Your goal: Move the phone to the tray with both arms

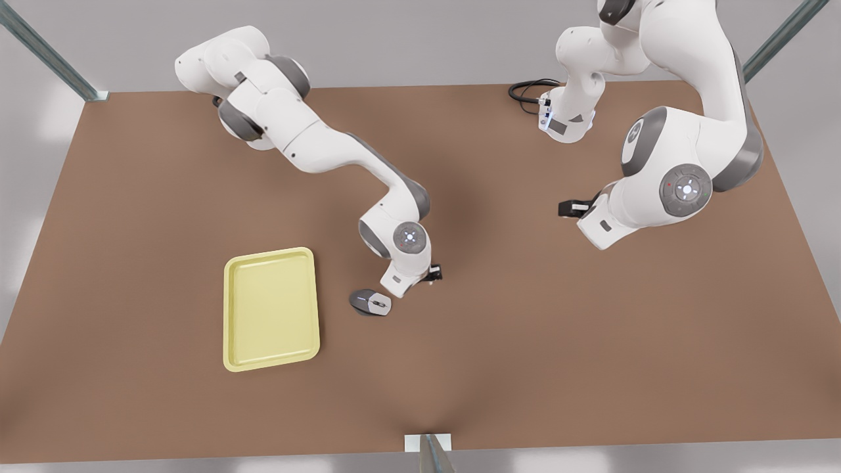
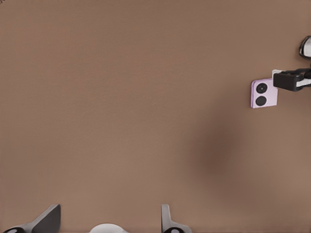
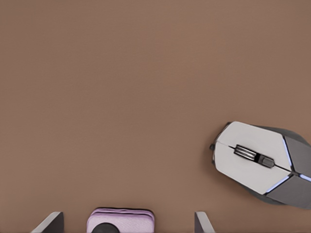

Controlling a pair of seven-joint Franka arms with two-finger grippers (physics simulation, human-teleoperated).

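Observation:
The pale pink phone (image 3: 121, 219) lies flat on the brown table between the two fingers of my right gripper (image 3: 129, 218), which stands open around it. In the front view that gripper (image 1: 433, 272) is low near the table's middle, at the end of the arm reaching in from the front view's left. From the left wrist view the phone (image 2: 265, 93) lies far off, with the right gripper's black fingers (image 2: 290, 80) at its edge. My left gripper (image 1: 570, 209) hangs open and empty toward the front view's right. The pale yellow tray (image 1: 271, 309) lies toward the front view's left.
A grey and white computer mouse (image 1: 370, 303) sits between the tray and the right gripper, close to the phone (image 3: 262, 162). A black cable (image 1: 525, 92) coils at the far edge by the other arm's base. Bare table stretches across the front view's right.

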